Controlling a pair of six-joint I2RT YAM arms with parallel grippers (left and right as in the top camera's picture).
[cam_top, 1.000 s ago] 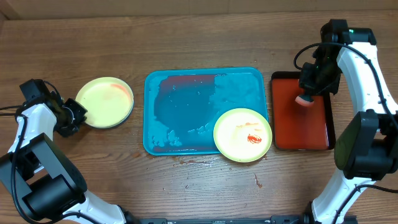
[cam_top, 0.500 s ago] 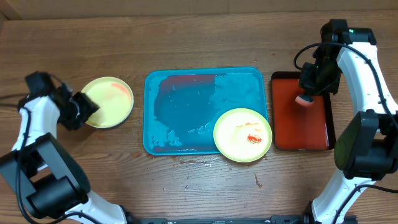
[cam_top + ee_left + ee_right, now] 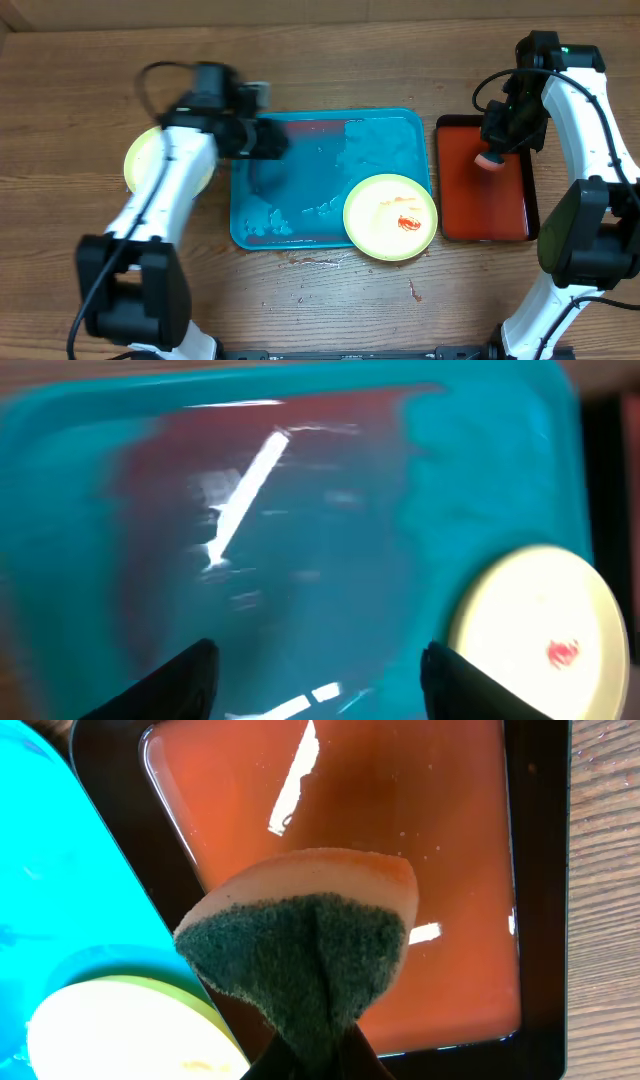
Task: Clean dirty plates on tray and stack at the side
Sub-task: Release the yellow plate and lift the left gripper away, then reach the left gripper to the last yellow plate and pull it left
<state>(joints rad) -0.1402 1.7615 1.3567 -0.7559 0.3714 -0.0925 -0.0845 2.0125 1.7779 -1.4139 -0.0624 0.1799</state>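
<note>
Plates in view number two. One yellow-green plate [image 3: 390,217] with a red sauce smear sits on the lower right corner of the turquoise tray [image 3: 300,190], overhanging its rim on two sides and ending just short of the red tray [image 3: 470,210]. The second plate [image 3: 140,165], also yellow-green, lies on the table [image 3: 300,60] just left of the turquoise tray, partly hidden by the left arm. There are two trays side by side, two arms and one sponge [image 3: 310,940].

The left gripper [image 3: 320,680] hangs over the upper left part of the turquoise tray, fingers spread and empty, blurred in the overhead view. The right gripper [image 3: 310,1065] is above the red tray, pinching the sponge by its dark scouring side, the orange side away from the fingers.

The rest of the turquoise tray's floor is bare, wet, with a reddish film at the top and foam patches. The wood has wide free space above and below the trays; faint smears [image 3: 310,262] mark it under the turquoise tray's lower edge.
</note>
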